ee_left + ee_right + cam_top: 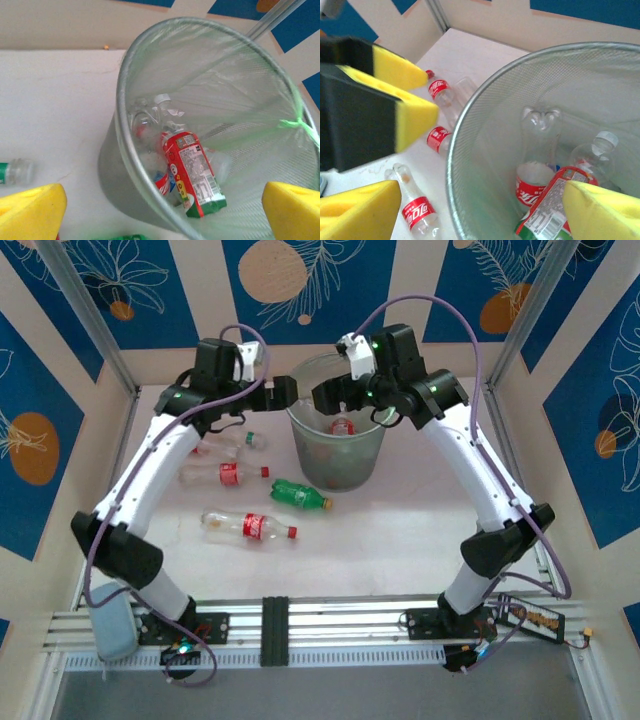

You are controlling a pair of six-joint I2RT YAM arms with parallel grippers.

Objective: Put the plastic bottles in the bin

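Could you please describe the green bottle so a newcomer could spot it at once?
Find the round mesh bin at the back middle of the table. Lying on its side right at the bin's front-left foot is the green bottle. The two bottles nearest it are clear with red labels; it alone is green with a yellow cap.

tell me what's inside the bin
The bin holds a red-labelled bottle lying over at least two clear bottles, one white-capped. The bin's floor beneath them is covered.
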